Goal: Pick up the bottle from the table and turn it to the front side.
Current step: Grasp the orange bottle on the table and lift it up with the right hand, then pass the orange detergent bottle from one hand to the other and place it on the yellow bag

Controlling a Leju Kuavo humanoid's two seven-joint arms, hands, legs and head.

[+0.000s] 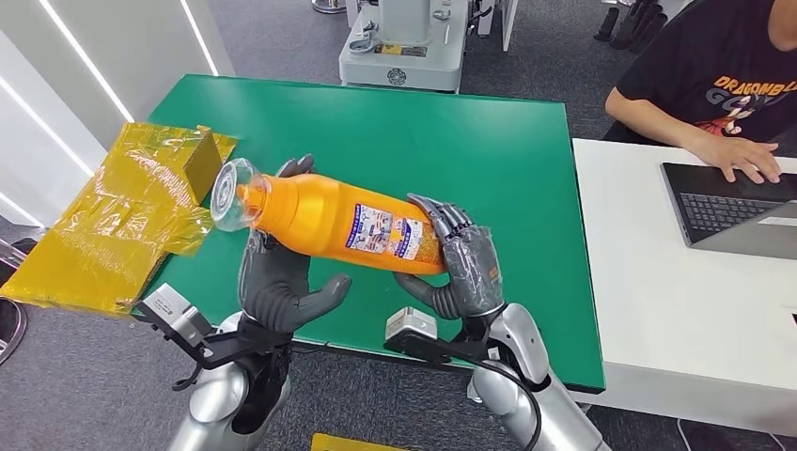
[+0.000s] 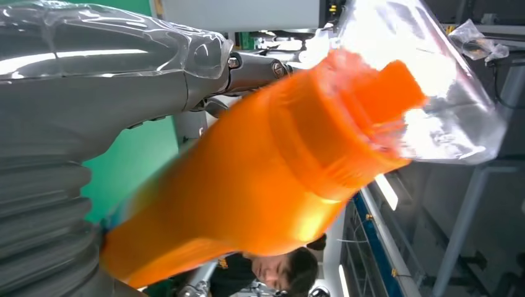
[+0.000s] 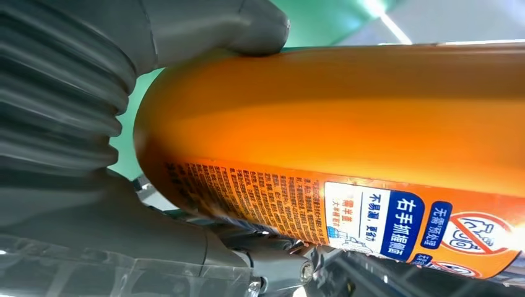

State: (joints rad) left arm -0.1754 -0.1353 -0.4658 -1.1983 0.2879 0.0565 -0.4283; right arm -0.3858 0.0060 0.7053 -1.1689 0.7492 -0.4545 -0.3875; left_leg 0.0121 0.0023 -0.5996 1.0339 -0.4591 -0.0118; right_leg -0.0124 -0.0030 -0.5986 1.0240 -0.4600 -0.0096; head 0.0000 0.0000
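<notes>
left hand [image 1: 279, 282] open, right hand [image 1: 465, 268] gripping bottle [image 1: 334, 223]

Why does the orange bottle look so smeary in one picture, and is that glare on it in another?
Left wrist view: the orange bottle is soft and streaked, very close to the lens, its clear cap washed out by light. Right wrist view: a bright sheen runs along it, yet the label reads sharply. Head view: evenly lit, crisp.

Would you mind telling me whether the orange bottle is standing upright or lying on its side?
On its side: the orange bottle is lifted off the green table, clear cap end over the open left hand, base in the right hand.
</notes>
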